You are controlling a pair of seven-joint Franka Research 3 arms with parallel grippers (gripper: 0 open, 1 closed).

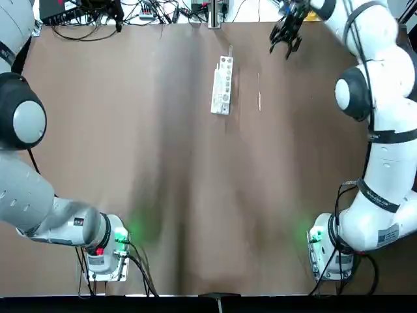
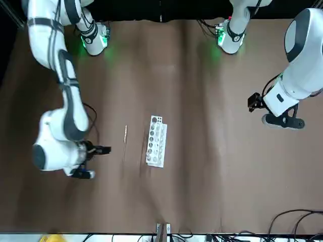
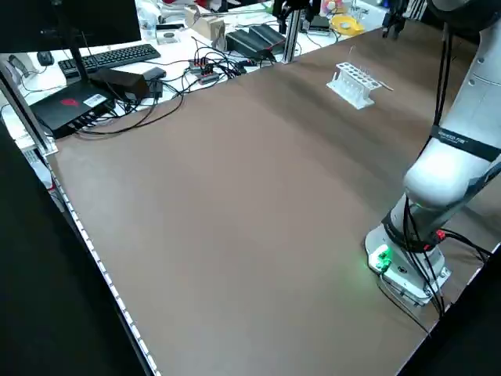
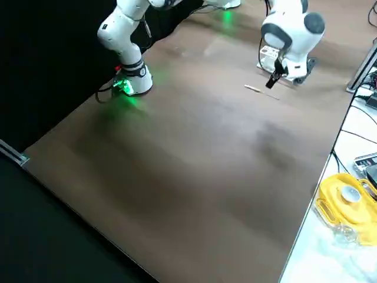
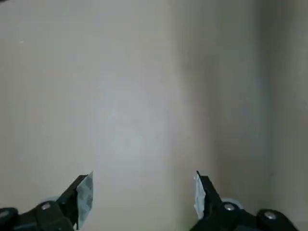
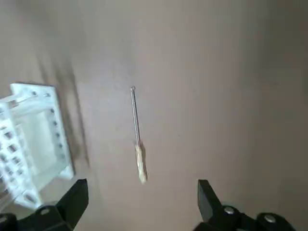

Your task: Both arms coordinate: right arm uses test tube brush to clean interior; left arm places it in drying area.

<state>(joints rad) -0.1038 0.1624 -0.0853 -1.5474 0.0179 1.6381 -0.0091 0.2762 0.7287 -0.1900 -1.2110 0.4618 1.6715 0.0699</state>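
Observation:
The test tube brush (image 1: 258, 92) lies flat on the brown table, just right of the drying area (image 1: 222, 85), a white rack with two rows of holes. In the front view the brush (image 2: 125, 137) and the rack (image 2: 156, 140) lie side by side. My right gripper (image 1: 286, 40) hovers open near the far edge, beyond the brush and apart from it. Its wrist view shows the brush (image 6: 137, 139) ahead of the open gripper (image 6: 142, 204) and the rack (image 6: 31, 144) to one side. My left gripper (image 2: 283, 121) hangs open over bare table (image 5: 144, 96) at the far left, holding nothing.
Cables and power strips (image 1: 117, 13) run along the far edge, with a metal post (image 1: 214, 14) behind the rack. A side bench holds a keyboard (image 3: 109, 56) and a yellow object (image 4: 344, 200). The arm bases (image 1: 107, 251) (image 1: 332, 251) stand at the near edge.

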